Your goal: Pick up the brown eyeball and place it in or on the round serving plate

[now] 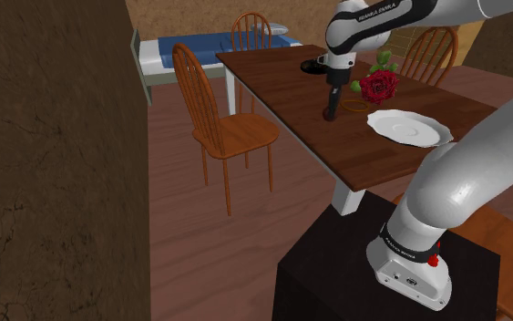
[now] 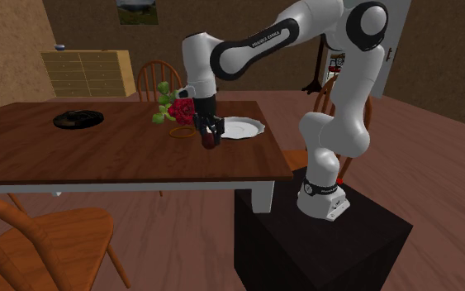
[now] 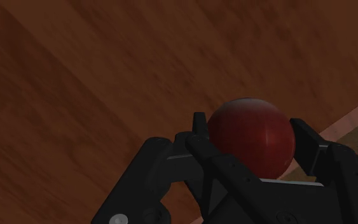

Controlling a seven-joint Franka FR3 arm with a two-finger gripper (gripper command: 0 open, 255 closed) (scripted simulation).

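The black two-finger gripper (image 3: 250, 151) points down at the table, its fingers partly closed and clasping the eyeball (image 3: 252, 130), a smooth dark red-brown ball, one finger pressed on each side. Gripper and ball sit low at the brown wooden table (image 1: 282, 96); whether the ball touches the tabletop cannot be told. In the shoulder view, a thin orange ring (image 1: 356, 106) lies flat just beside the gripper (image 1: 333, 108) at three o'clock, and a red rose (image 1: 378, 86) with green leaves lies at two o'clock. The round serving plate (image 1: 433, 139), white with a wavy rim, rests near the gripper at four o'clock, apart from the ball. A flat black disc (image 1: 313, 65) lies farther off at eleven o'clock. Wooden chairs (image 1: 216, 119) stand around the table. The white arm curves back to the black box stand (image 1: 336, 274) at five o'clock.
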